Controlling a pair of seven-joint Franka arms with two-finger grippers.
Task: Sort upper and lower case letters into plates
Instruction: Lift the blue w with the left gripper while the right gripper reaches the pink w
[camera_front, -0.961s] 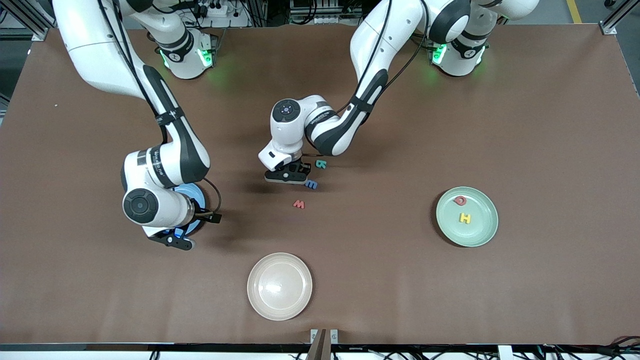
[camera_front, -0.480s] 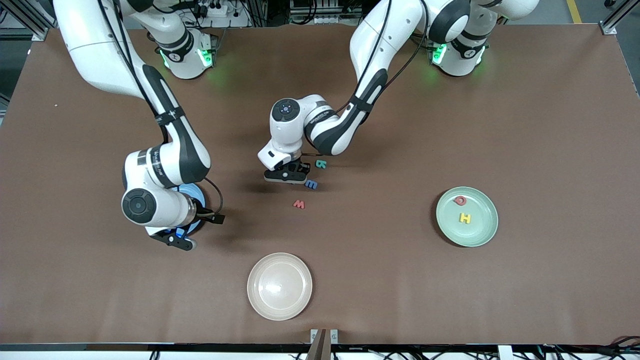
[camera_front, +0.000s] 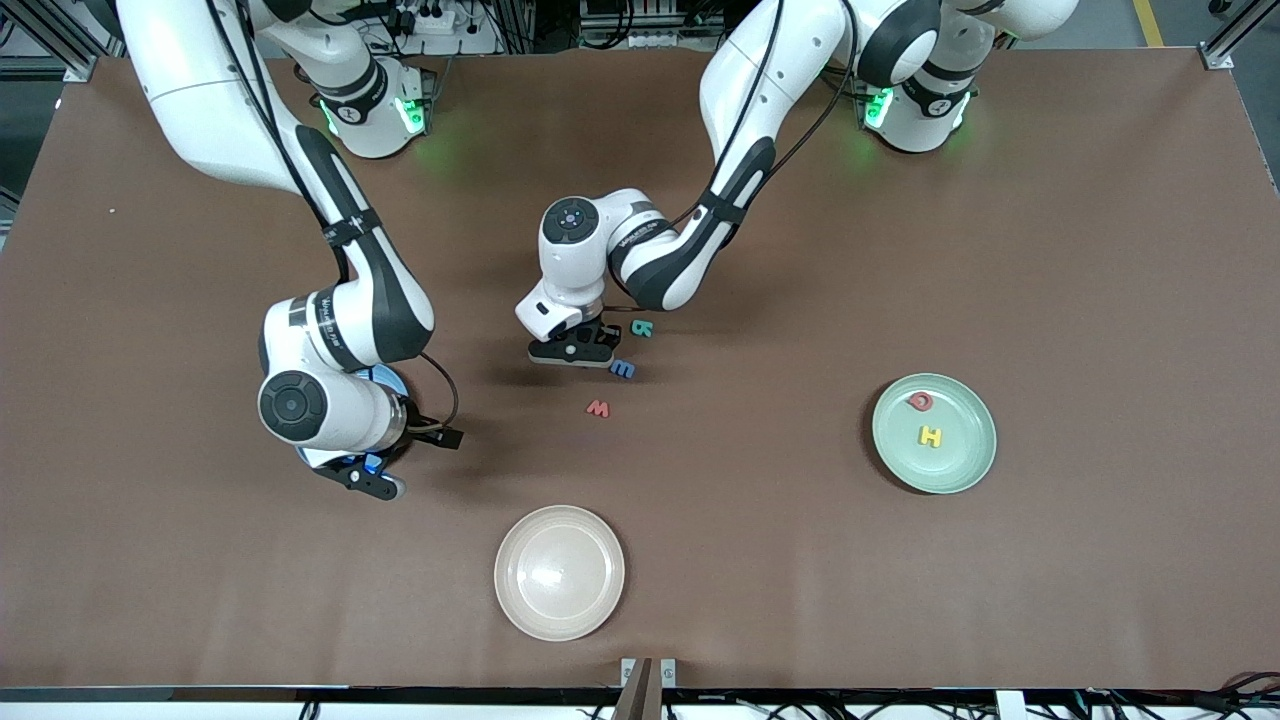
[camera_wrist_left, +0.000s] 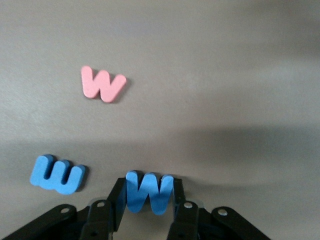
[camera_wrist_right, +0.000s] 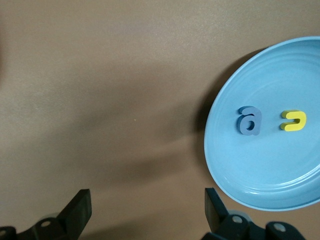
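Note:
My left gripper (camera_front: 573, 352) (camera_wrist_left: 148, 186) is shut on a blue letter W (camera_wrist_left: 149, 194), low over the table's middle. A red w (camera_front: 598, 408) (camera_wrist_left: 102, 85), another blue letter (camera_front: 622, 369) (camera_wrist_left: 56, 173) and a teal letter (camera_front: 642, 328) lie on the table around it. My right gripper (camera_front: 362, 481) (camera_wrist_right: 146, 210) is open over bare table beside the sky blue plate (camera_wrist_right: 280, 185), which holds a blue a (camera_wrist_right: 250, 120) and a yellow letter (camera_wrist_right: 293, 120). The right arm hides most of that plate (camera_front: 392, 378) in the front view. The mint green plate (camera_front: 962, 465) holds a red letter (camera_front: 920, 402) and a yellow H (camera_front: 931, 436).
A beige plate (camera_front: 559, 571) with nothing in it sits near the table's front edge, nearer the front camera than the loose letters. The brown tabletop (camera_front: 1100, 250) stretches wide toward the left arm's end.
The right arm has shifted a little toward the table's middle, gripper still open. The left gripper stays shut on the blue W with hardly any movement.

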